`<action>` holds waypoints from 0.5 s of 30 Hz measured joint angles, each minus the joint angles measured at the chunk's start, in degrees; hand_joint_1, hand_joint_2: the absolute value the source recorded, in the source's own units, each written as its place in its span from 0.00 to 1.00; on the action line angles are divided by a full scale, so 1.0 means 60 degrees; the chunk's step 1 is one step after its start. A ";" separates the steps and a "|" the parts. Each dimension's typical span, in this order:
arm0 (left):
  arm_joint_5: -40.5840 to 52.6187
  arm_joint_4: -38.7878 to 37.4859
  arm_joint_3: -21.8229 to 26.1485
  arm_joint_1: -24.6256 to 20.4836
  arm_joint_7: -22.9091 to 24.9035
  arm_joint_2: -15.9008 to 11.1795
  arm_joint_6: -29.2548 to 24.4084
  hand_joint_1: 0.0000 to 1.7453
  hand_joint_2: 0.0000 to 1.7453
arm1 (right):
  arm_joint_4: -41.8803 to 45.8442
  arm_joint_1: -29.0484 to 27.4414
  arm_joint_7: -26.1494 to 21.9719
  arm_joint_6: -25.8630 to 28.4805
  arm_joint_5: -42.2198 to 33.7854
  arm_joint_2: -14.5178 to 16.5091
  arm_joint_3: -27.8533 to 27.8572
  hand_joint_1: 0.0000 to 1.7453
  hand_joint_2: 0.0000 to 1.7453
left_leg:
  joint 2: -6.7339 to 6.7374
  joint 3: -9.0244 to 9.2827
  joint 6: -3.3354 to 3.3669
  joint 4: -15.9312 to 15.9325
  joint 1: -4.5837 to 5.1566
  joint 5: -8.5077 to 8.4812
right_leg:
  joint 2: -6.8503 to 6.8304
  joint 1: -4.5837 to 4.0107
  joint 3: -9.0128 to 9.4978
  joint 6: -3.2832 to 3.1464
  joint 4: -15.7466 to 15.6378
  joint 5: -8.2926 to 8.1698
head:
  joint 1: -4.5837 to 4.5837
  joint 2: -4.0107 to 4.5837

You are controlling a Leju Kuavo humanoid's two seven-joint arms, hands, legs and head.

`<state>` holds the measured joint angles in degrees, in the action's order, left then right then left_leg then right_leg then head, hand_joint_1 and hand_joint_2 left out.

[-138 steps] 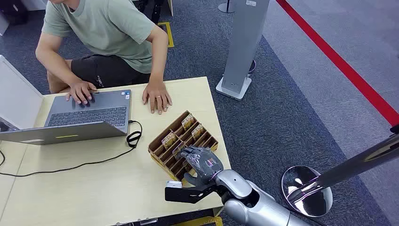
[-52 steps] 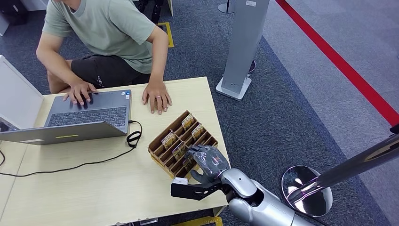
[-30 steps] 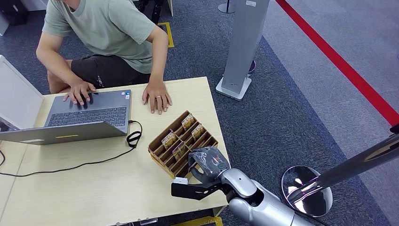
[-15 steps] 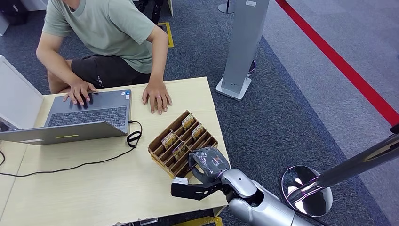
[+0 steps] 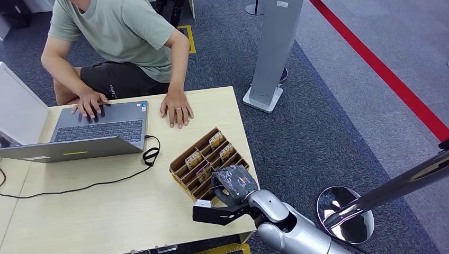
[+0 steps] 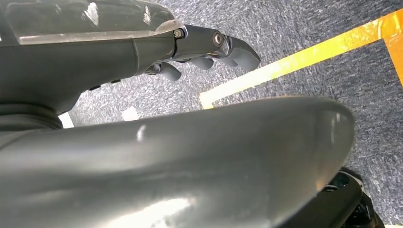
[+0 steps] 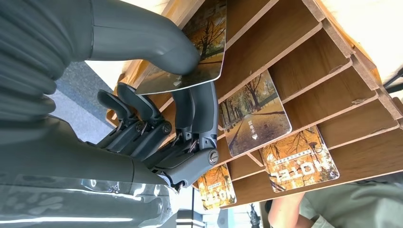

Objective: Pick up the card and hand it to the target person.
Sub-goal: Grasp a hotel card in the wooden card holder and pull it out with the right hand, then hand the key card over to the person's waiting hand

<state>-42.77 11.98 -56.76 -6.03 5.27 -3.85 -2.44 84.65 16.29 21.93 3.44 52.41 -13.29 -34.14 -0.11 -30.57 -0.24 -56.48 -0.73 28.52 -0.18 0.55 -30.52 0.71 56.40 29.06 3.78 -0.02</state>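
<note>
This looks like an office or a reception-style test area — the ground is dark blue-grey office carpet (image 5: 323,132), not a home floor. The landmark is a pale wooden desk (image 5: 106,206). On its far-left part an open grey laptop (image 5: 100,127) stands, a person in a green T-shirt (image 5: 119,37) sitting just behind it with both hands at the desk's far edge. A black cable (image 5: 95,182) trails across the desk from the laptop. Right of the desk stands a tall grey pillar on a square base (image 5: 270,58); beyond it a red barrier belt (image 5: 392,79) runs above the carpet — yellow floor tape (image 5: 188,37) lies behind the desk.
</note>
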 joint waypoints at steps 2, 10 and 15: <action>-0.0003 0.0000 -0.0010 -0.0003 -0.0008 0.0000 -0.0006 0.00 0.00 | 0.0000 -0.0005 -0.0005 0.0015 0.0035 0.0000 0.0001 0.94 1.00 | 0.0000 0.0000 0.0001 -0.0001 0.0000 -0.0001 | 0.0000 0.0000 0.0000 0.0000 0.0000 0.0000 | 0.0000 0.0000; -0.0046 0.0000 -0.0018 -0.0005 -0.0011 0.0000 -0.0038 0.00 0.00 | 0.0072 -0.0003 -0.0056 0.0027 0.0171 0.0000 0.0002 0.94 1.00 | 0.0000 -0.0002 0.0005 -0.0002 0.0000 -0.0003 | 0.0000 0.0000 0.0002 0.0004 0.0001 -0.0003 | 0.0000 0.0000; -0.0055 0.0000 -0.0019 -0.0016 -0.0011 0.0000 -0.0014 0.00 0.00 | 0.0363 0.0102 -0.0127 0.0027 0.0248 -0.0003 0.0007 0.94 1.00 | 0.0000 -0.0002 0.0006 -0.0003 0.0000 -0.0004 | 0.0001 0.0000 0.0002 0.0005 0.0002 -0.0006 | 0.0000 0.0000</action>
<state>-43.10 11.98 -56.88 -6.13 5.20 -3.85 -2.52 86.83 16.91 21.17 3.61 53.90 -13.31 -34.09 -0.11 -30.58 -0.21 -56.49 -0.73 28.50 -0.18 0.55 -30.51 0.74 56.42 29.02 3.78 -0.02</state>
